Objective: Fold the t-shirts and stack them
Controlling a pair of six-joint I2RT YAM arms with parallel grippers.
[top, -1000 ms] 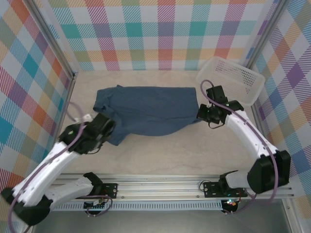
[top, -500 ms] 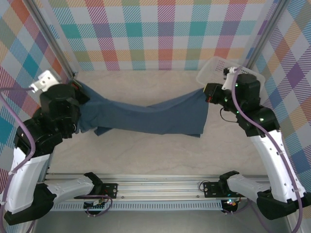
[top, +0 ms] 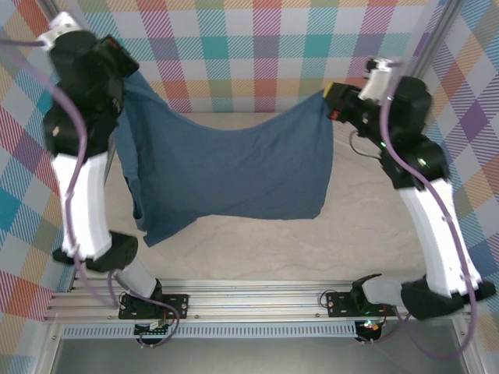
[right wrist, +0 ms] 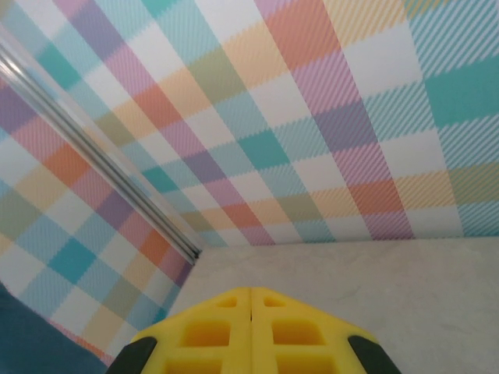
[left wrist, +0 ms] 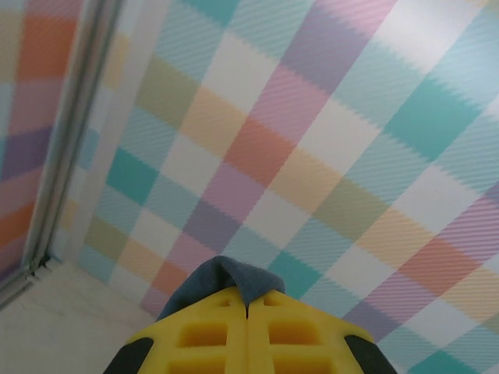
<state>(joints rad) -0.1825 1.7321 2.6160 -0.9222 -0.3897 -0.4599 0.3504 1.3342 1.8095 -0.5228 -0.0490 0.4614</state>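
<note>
Denim-blue t-shirt (top: 234, 167) stretched in the air between both raised arms.
The left claw (left wrist: 247, 302) and right claw (top: 330, 103) are each clenched on a top corner, the cloth hanging over the table (top: 359, 234).

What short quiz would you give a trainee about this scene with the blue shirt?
1. True or false: the t-shirt lies folded flat on the table.
2. How many tools grip the t-shirt? A: none. B: one. C: two.
3. Fill the gap: between the left tool and the right tool, the shirt's top edge sags lowest in the ____.

Key: 1 false, since it hangs spread out and unfolded; 2 C, since each tool is shut on an upper corner; 3 middle.
</note>
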